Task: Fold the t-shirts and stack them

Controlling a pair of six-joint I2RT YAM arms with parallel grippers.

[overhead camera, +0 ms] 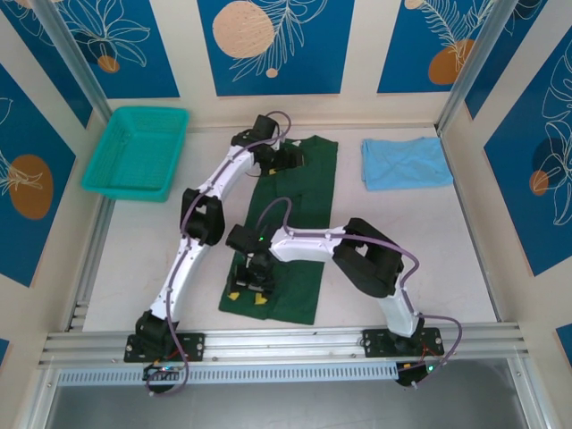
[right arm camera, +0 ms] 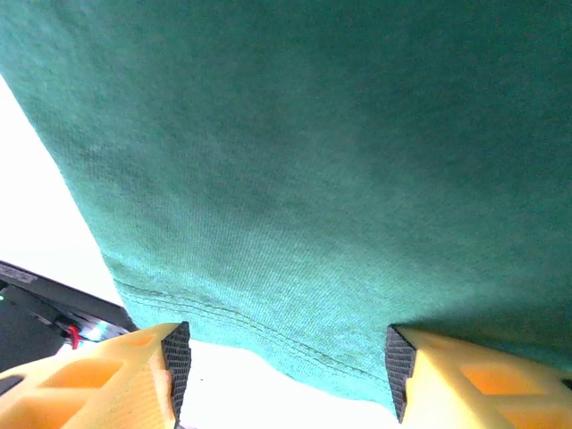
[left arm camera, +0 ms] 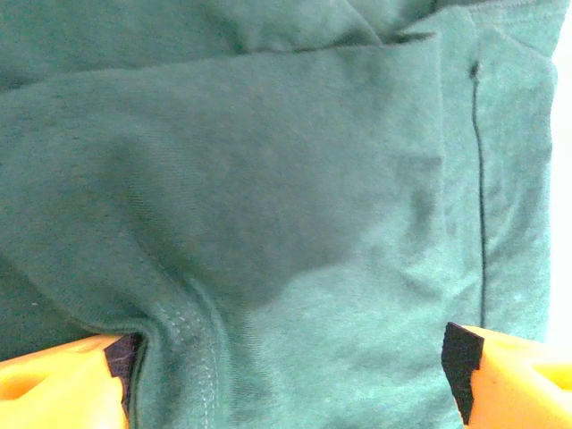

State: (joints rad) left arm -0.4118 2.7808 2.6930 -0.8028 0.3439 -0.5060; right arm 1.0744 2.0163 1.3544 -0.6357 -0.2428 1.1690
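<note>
- Left wrist view: the left tool [left arm camera: 290, 359] stands wide open, one orange finger in each lower corner, with cloth spread flat across the gap and nothing pinched between the pads.
- A stitched seam of the dark green t-shirt [left arm camera: 268, 179] curls up just beside the finger at the picture's left, and a folded edge runs along the right side.
- Right wrist view: the right tool [right arm camera: 288, 362] is parted too and grips nothing. The shirt's stitched hem crosses the gap between its fingers, with bright tabletop [right arm camera: 36, 197] beyond.
- Top external view: the left tool sits over the shirt's far end and the right tool over its near left corner.
- The green shirt lies mid-tabletop as a long narrow strip, running near to far.
- The light blue t-shirt [overhead camera: 407, 164], a folded rectangle, lies far right, well apart from the green one.
- A teal basket [overhead camera: 147, 112] sits in the far left corner.
</note>
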